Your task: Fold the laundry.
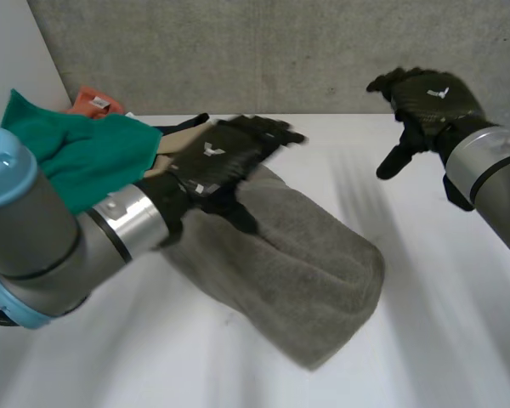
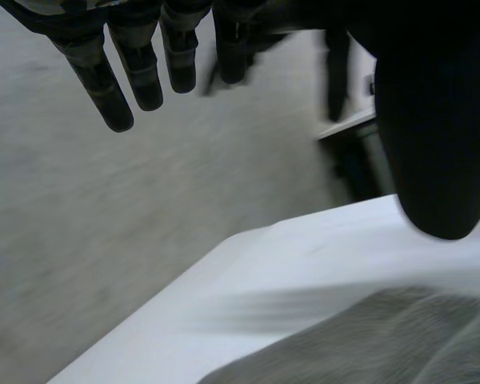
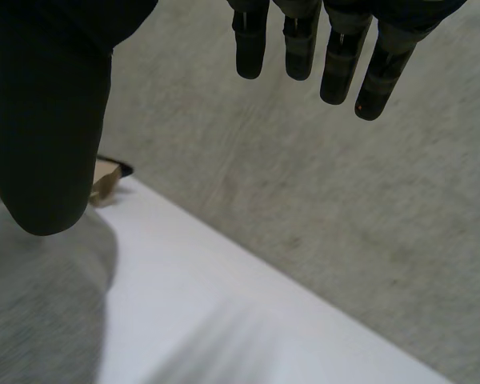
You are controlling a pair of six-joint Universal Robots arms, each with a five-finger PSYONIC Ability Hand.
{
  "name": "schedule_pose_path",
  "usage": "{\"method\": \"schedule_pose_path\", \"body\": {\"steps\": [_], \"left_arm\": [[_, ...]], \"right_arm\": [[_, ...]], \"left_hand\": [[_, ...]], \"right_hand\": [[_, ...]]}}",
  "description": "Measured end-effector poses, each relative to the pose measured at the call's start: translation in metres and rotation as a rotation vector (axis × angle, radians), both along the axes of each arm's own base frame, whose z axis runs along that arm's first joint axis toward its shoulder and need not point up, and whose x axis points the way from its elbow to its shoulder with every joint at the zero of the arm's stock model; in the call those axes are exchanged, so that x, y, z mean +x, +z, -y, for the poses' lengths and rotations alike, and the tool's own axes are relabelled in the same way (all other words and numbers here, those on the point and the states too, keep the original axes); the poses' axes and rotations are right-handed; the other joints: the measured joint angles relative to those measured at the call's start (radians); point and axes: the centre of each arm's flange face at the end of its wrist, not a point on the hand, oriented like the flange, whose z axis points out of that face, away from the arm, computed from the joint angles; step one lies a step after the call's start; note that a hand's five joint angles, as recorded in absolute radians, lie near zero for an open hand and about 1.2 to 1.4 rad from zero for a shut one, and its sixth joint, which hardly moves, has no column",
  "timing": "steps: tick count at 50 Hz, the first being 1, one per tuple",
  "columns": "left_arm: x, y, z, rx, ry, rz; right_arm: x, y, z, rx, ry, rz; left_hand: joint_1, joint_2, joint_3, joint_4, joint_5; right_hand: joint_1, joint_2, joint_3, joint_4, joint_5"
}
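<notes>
Grey towel point(image 1: 314, 263) on table point(image 1: 433, 340); left hand point(image 1: 217, 161) over it; right hand point(image 1: 429, 98) aloft

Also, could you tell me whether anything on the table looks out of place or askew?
Nothing spilled or damaged. The grey towel lies slantwise across the white table, its fold bulging rather than flat. A green cloth and an orange cloth sit heaped unfolded at the far left.

The head camera looks down from behind onto the tabletop point(image 1: 446, 340). Wrist cameras look closely along the left hand point(image 2: 436, 120) and right hand point(image 3: 44, 120) toward the wall point(image 1: 280, 51); all share the grey cloth point(image 1: 306, 272).
</notes>
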Motion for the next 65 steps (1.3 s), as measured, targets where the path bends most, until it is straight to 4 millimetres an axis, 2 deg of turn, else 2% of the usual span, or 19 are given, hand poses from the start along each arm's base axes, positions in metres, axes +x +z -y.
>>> {"method": "schedule_pose_path", "body": {"steps": [2,7,12,17,18,21,27,34,40,44,46,47,49,50,52,54,55,61,65], "left_arm": [[0.011,0.001,0.01,0.014,0.095,0.004],[0.035,-0.006,0.015,0.104,0.315,0.051],[0.056,-0.031,-0.008,0.254,0.479,0.167],[0.059,-0.049,-0.026,0.319,0.486,0.229],[0.057,-0.058,-0.036,0.342,0.471,0.254],[0.054,-0.067,-0.042,0.352,0.449,0.269],[0.043,-0.085,-0.04,0.339,0.418,0.272],[0.032,-0.101,-0.033,0.298,0.395,0.295],[0.014,-0.118,-0.04,0.215,0.321,0.392],[0.004,-0.126,-0.045,0.171,0.282,0.437],[0.001,-0.127,-0.045,0.161,0.276,0.443],[-0.001,-0.128,-0.046,0.157,0.275,0.446],[-0.004,-0.129,-0.046,0.149,0.272,0.451],[-0.008,-0.13,-0.045,0.141,0.272,0.45],[-0.012,-0.129,-0.045,0.132,0.272,0.446],[-0.015,-0.128,-0.044,0.123,0.274,0.441],[-0.018,-0.126,-0.043,0.111,0.275,0.433],[-0.026,-0.119,-0.038,0.075,0.279,0.417],[-0.027,-0.101,-0.035,0.033,0.292,0.39]], "right_arm": [[0.002,-0.007,0.0,0.033,0.014,-0.016],[0.003,-0.022,-0.002,0.101,0.051,-0.092],[0.001,-0.047,-0.008,0.174,0.12,-0.28],[-0.003,-0.068,-0.016,0.212,0.189,-0.418],[-0.005,-0.082,-0.023,0.225,0.252,-0.498],[-0.006,-0.095,-0.029,0.225,0.314,-0.554],[-0.004,-0.119,-0.033,0.179,0.381,-0.585],[-0.001,-0.131,-0.027,0.117,0.38,-0.597],[-0.001,-0.145,-0.023,0.092,0.396,-0.659],[0.0,-0.152,-0.021,0.088,0.408,-0.691],[0.0,-0.153,-0.021,0.086,0.408,-0.696],[0.0,-0.153,-0.02,0.086,0.408,-0.697],[0.0,-0.153,-0.019,0.083,0.406,-0.697],[0.0,-0.153,-0.018,0.08,0.403,-0.695],[0.001,-0.151,-0.016,0.076,0.398,-0.69],[0.001,-0.151,-0.016,0.076,0.397,-0.686],[0.001,-0.15,-0.016,0.076,0.394,-0.682],[-0.002,-0.148,-0.014,0.084,0.377,-0.67],[-0.012,-0.132,-0.008,0.088,0.321,-0.634]], "left_hand": [[0.006,0.007,0.006,0.005,0.005],[0.054,0.039,0.036,0.041,0.04],[0.055,0.045,0.036,0.043,0.041],[0.055,0.046,0.036,0.043,0.041],[0.064,0.054,0.047,0.053,0.053],[0.119,0.1,0.095,0.102,0.101],[0.216,0.198,0.195,0.201,0.201],[0.256,0.245,0.245,0.251,0.252],[0.257,0.246,0.245,0.251,0.254],[0.277,0.262,0.262,0.269,0.269],[0.32,0.303,0.303,0.304,0.302],[0.403,0.377,0.376,0.375,0.37],[0.452,0.412,0.41,0.417,0.412],[0.697,0.666,0.646,0.655,0.647],[0.901,0.86,0.85,0.864,0.854],[0.901,0.86,0.85,0.864,0.854],[0.928,0.962,0.948,0.965,0.925],[0.928,0.972,0.96,0.976,0.925],[0.928,0.973,0.962,0.976,0.925]], "right_hand": [[0.0,0.0,0.0,0.0,0.0],[0.0,0.0,0.0,0.0,0.0],[0.0,0.0,0.0,0.0,0.0],[0.0,0.0,0.0,0.0,0.0],[0.0,0.0,0.0,0.0,0.0],[0.005,0.013,0.023,0.002,0.013],[0.005,0.02,0.035,0.002,0.028],[0.005,0.02,0.037,0.002,0.03],[0.075,0.089,0.1,0.076,0.074],[0.293,0.338,0.347,0.325,0.307],[0.334,0.383,0.389,0.368,0.349],[0.521,0.618,0.601,0.579,0.556],[0.521,0.618,0.601,0.579,0.556],[0.765,0.936,0.942,0.926,0.907],[0.772,0.947,0.972,0.95,0.928],[0.772,0.947,0.974,0.953,0.928],[0.772,0.947,0.976,0.954,0.928],[0.772,0.947,0.976,0.956,0.928],[0.772,0.947,0.976,0.956,0.928]]}}
